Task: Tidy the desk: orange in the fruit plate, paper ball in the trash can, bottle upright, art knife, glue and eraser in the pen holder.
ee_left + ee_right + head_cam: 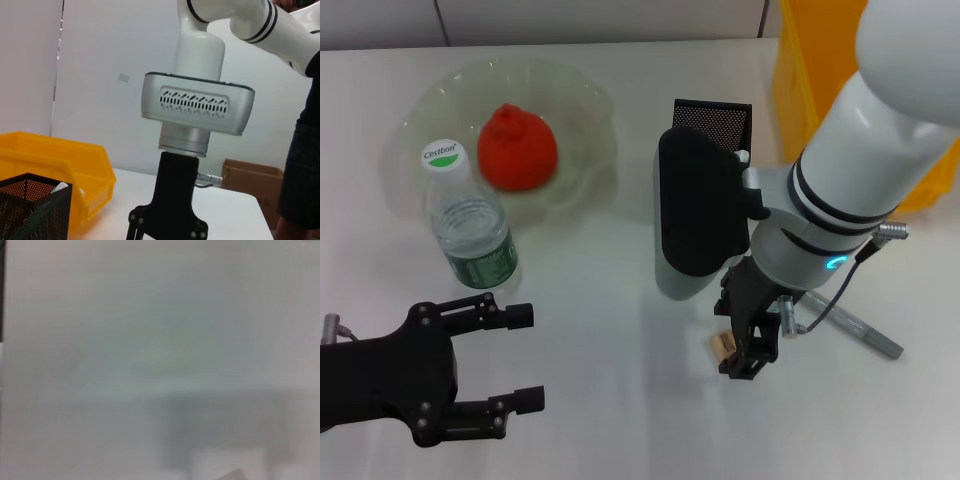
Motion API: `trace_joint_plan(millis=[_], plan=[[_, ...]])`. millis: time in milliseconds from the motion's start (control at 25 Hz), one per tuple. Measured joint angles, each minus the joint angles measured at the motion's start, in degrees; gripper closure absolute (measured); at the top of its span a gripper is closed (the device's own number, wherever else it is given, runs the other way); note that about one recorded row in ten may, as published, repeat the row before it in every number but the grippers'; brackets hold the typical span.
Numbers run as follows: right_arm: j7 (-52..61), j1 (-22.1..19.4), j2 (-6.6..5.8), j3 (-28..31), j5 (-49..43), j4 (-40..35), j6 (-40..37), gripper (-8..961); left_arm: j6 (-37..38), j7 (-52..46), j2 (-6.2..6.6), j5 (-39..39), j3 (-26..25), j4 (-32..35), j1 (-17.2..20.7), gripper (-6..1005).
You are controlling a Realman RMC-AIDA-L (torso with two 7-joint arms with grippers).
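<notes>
L gripper is seen low at the near left of the desk, fingers spread, nothing held. Just behind it the bottle stands upright, w/ the orange lying in the fruit plate beyond. Center: pen holder, partly hidden by the R arm. R gripper is lowered onto the desk, touching the eraser; fingers' state can't be told. Glue lies just right of it. Trash can sits at far right.
</notes>
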Motion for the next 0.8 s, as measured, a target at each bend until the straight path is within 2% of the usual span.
trace_joint_plan(millis=[440, 680, 800], plan=[[-0.6, 0.9, 0.03, -2.5, -0.2, 3.7, 3.2, 300, -0.1, -0.2, 0.00, 0.0, 0.0, 0.0, -0.2, 215], [-0.6, 0.9, 0.07, -3.1, -0.3, 3.8, 3.5, 340, -0.2, -0.2, -0.10, 0.0, 0.0, 0.0, -0.2, 215], [-0.6, 0.7, 0.07, -3.2, -0.3, 3.2, 3.3, 445, -0.2, -0.2, -0.13, 0.0, 0.0, 0.0, -0.2, 215]])
